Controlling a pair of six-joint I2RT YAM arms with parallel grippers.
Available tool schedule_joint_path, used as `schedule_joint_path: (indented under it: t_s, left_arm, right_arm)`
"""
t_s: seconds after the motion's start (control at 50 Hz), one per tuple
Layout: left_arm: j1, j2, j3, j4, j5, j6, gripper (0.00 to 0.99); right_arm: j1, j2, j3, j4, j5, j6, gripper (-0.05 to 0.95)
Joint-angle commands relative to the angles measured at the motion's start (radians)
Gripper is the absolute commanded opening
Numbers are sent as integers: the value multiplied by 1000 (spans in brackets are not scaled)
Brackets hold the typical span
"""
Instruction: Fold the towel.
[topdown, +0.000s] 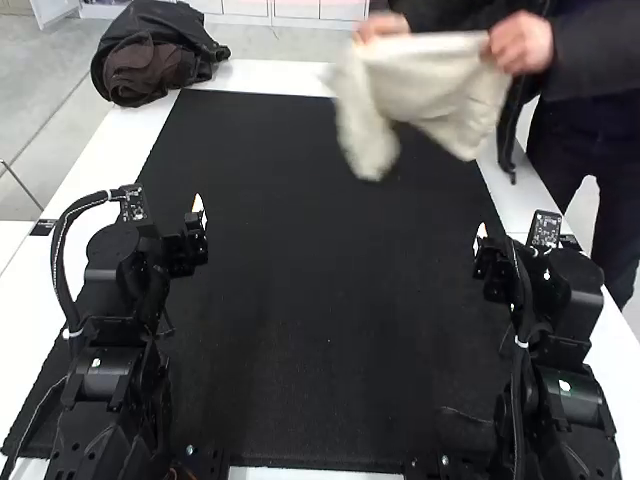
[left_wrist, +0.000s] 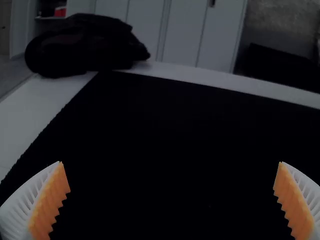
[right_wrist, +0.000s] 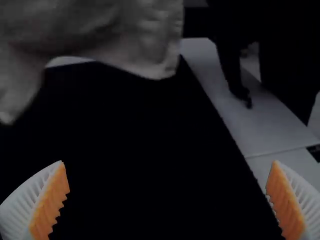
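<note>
a person's hands (topdown: 521, 43) hold the towel (topdown: 440, 88), hanging loosely, above the black mat (topdown: 300, 260); the left gripper (topdown: 199, 218) and the right gripper (topdown: 480, 243) are both wide.

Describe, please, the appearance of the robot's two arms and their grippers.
The left arm and right arm are black and jointed, with black cables, white cable ties and a small board bearing pale markings near each wrist. The left gripper and right gripper have white, ribbed, tapering fingers with toothed orange pads.
</note>
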Motion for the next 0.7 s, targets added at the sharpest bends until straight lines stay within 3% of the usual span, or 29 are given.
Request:
schedule_joint_path:
  t_s: [0.0,0.26,0.68]
  left_arm:
    - [7,-9,-4,5,-8,-8,961]
    - [-3,-10,-4,5,-8,-6,961]
    - [6,-10,-4,5,-8,-6,961]
  right_arm:
    - [-4,-9,-6,-1,-24,9,910]
    - [105,-9,-6,-6,-24,5,910]
    - [109,-9,-6,-4,-24,5,910]
